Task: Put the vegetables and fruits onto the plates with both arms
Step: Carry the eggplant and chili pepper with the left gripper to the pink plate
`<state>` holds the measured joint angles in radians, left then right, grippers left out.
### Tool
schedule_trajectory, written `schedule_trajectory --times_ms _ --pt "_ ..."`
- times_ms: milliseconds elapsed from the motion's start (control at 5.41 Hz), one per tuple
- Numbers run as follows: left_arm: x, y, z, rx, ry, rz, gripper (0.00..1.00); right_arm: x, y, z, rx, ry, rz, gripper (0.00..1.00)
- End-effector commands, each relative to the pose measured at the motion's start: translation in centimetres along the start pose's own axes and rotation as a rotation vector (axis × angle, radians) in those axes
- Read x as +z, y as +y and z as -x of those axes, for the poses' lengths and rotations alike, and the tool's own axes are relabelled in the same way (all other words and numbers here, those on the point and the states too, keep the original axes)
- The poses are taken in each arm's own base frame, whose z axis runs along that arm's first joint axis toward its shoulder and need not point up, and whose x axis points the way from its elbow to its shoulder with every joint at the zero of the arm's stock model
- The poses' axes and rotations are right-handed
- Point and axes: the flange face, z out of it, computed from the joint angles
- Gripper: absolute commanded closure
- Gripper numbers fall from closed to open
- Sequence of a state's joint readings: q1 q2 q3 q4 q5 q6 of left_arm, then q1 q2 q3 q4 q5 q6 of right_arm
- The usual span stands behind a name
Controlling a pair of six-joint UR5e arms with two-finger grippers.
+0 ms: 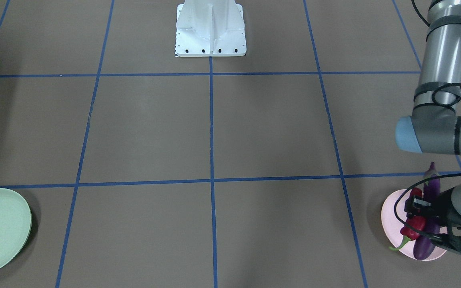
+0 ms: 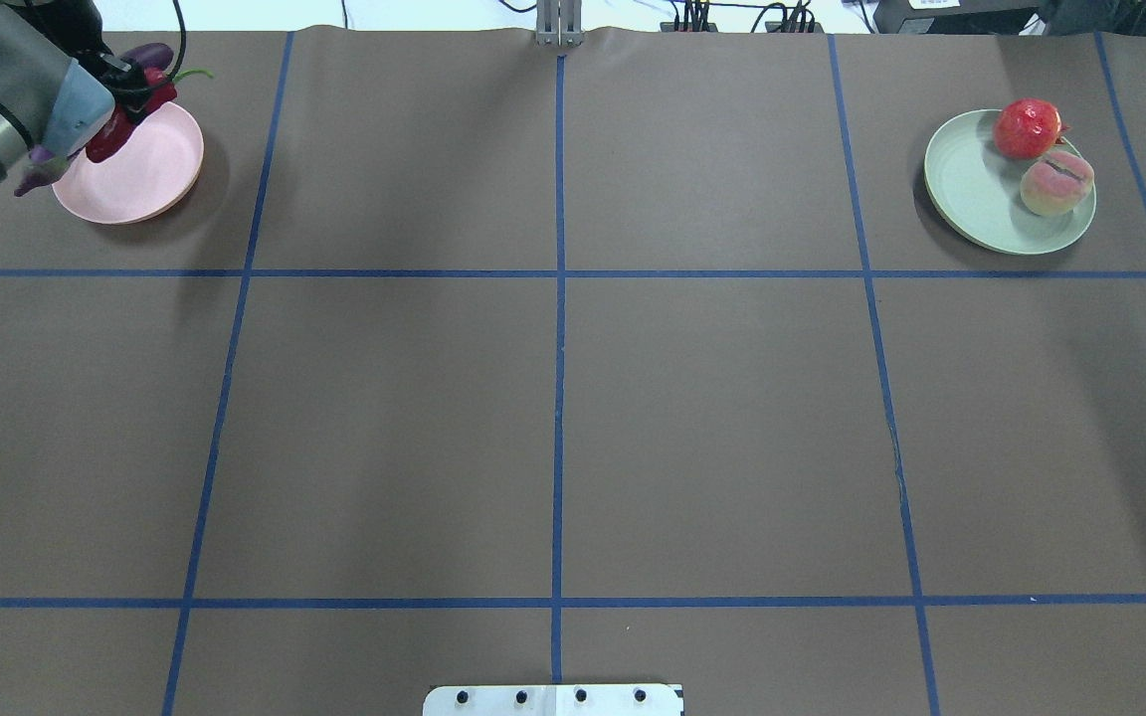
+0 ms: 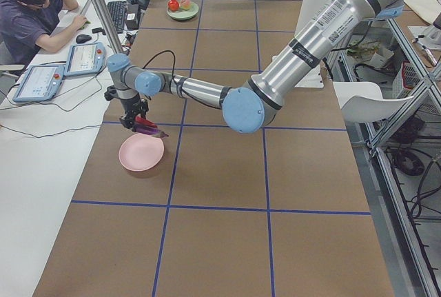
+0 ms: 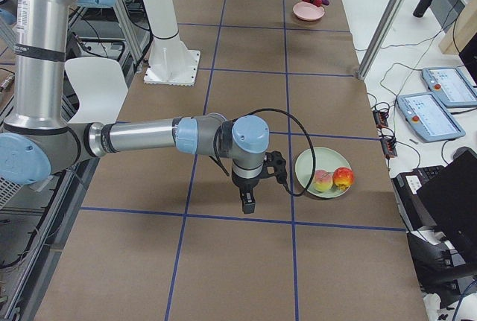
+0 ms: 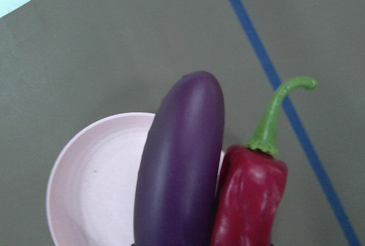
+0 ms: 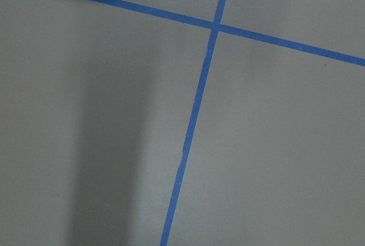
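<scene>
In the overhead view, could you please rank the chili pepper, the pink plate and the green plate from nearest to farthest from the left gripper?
From the left gripper:
1. chili pepper, held in the gripper itself, far-left corner.
2. pink plate, directly under the gripper, far left.
3. green plate, across at the far right.
</scene>
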<state>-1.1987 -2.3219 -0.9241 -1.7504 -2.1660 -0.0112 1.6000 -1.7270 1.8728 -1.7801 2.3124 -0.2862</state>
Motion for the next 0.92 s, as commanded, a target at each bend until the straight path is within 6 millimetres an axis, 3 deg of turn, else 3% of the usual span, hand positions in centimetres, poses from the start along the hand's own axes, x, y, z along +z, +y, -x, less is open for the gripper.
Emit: schedule_trajectory --times_ms 0,185,370,740 --pt "2.8 1.0 2.0 -0.030 0.000 0.010 0.40 0.1 0.0 -0.1 0.000 -0.001 0.000 0.00" --pt "3.6 1.3 1.3 -0.027 0.004 0.002 0.08 0.1 0.0 -0.1 0.000 -0.001 0.000 0.00" --pt "3.9 1.8 1.4 -0.030 0.004 -0.003 0.00 0.1 0.0 -0.1 0.000 -0.001 0.000 0.00" --pt "1.9 1.4 -0.2 -0.023 0.046 -0.035 0.00 0.0 -0.1 0.0 0.000 0.001 0.000 0.00"
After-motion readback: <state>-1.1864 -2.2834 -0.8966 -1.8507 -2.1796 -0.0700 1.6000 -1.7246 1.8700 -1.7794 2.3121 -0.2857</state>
